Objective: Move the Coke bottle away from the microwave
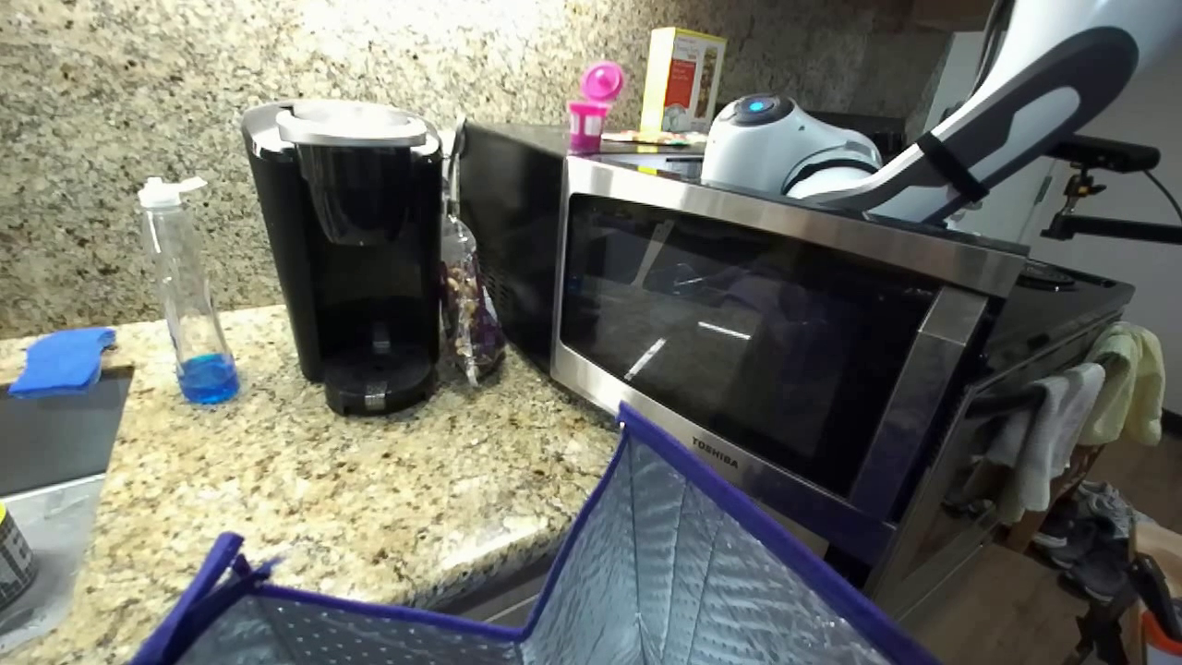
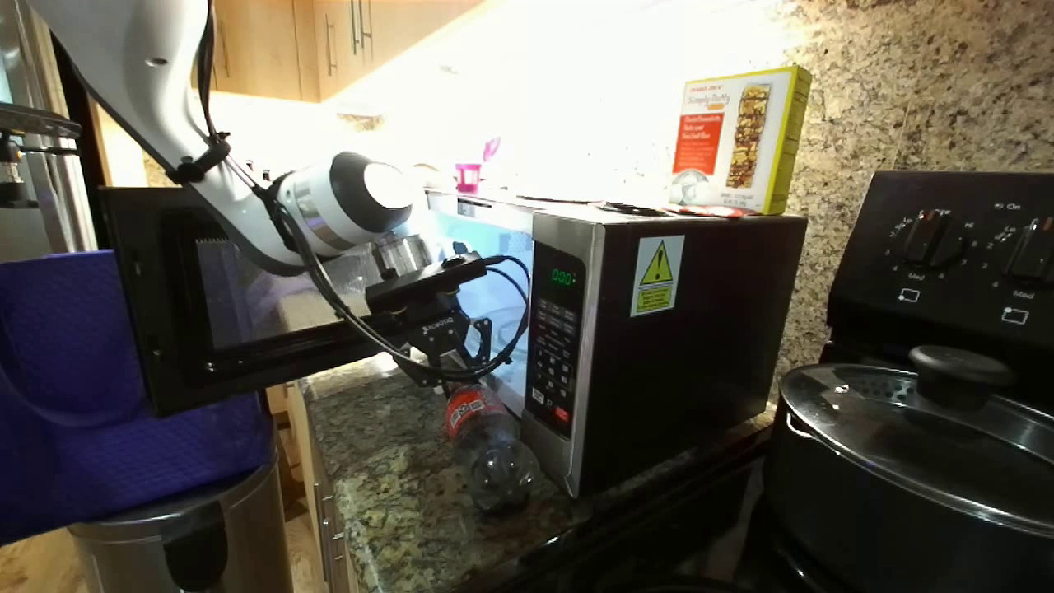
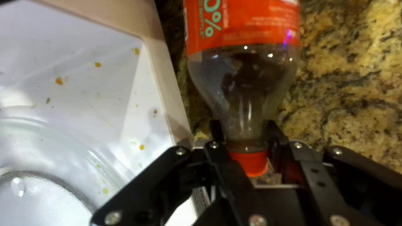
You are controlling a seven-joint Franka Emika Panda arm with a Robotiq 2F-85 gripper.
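Wrist view: speckled granite counter (image 3: 351, 94) on the right, lit inside of the microwave (image 3: 94, 84) on the left. The gripper (image 3: 244, 135) is clamped around the neck of the Coke bottle (image 3: 243, 81), a finger against each side, red cap showing between. Bottle's lower part cut off.

In an exterior view, the microwave's door (image 2: 160, 305) stands wide open, lidded pot (image 2: 873, 469) near right, glare bleaching the far wall (image 2: 609, 91). Coke bottle tilted, just in front of the microwave, close to the keypad (image 2: 553, 354), gripper at its top end. Cap hidden there; I can't tell if the base touches the counter.

In an exterior view, coffee maker (image 1: 360, 277) and straight bottle with blue liquid (image 1: 199, 314) stand on the counter, left of the microwave. Robot arm (image 1: 1007, 129) at far right; door hides gripper and Coke bottle from me. The silver-lined bag (image 1: 688, 554) is cut off at the near edge.
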